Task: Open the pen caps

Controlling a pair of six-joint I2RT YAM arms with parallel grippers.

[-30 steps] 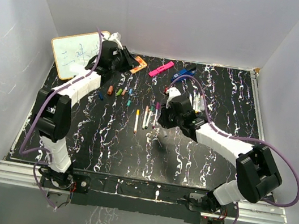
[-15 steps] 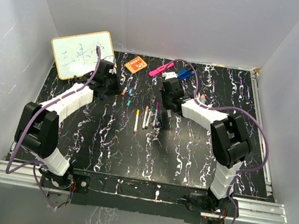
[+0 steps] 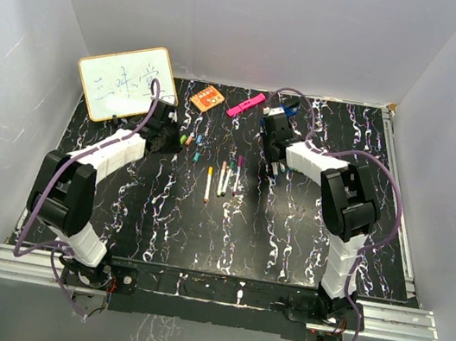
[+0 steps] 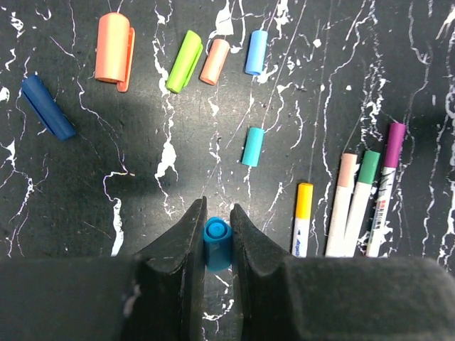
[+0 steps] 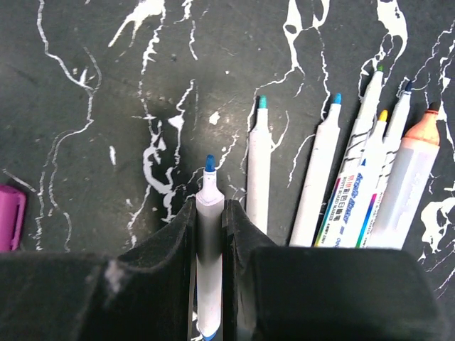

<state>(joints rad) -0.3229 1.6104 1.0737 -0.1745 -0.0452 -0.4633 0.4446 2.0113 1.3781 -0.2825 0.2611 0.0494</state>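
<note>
Left claw (image 4: 217, 210) is clamped tight on a blue cap (image 4: 217, 245), open end facing up at the wrist cam. The cap's lower end is buried btwn the fingers, but it's held clear of the bench (image 4: 106, 177). Just past it a teal cap (image 4: 252, 146) lies flat. Further off there's a rough row: orange cap (image 4: 114, 48), green cap (image 4: 184, 61), peach cap (image 4: 214, 62) and pale-blue cap (image 4: 256, 52). A dark-blue cap (image 4: 47, 106) lies apart at the left. On the right are four capped pens (image 4: 353, 206) side by side, w/ yellow, peach, green and purple caps, their barrels cut off by the claw body. Right claw (image 5: 210, 209) is closed on a blue-tip pen (image 5: 209, 186), nib bare and pointing away, its blue rear end showing btwn the fingers. Right beside it is a fan of bare pens (image 5: 259, 170) w/ teal, blue, green and yellow nibs, plus one dark nib too small to call. All their lower ends are hidden behind the finger. A fat marker (image 5: 412, 185) w/ an orange tip sits at the far right. A magenta thing (image 5: 11, 217) is sliced by the left edge; can't tell what it is. From overhead both claws are black on black, so the jaws are unreadable and the caps are mere specks. A whiteboard (image 3: 125, 81), orange card (image 3: 209, 97) and pink highlighter (image 3: 246, 104) sit along the back.
</note>
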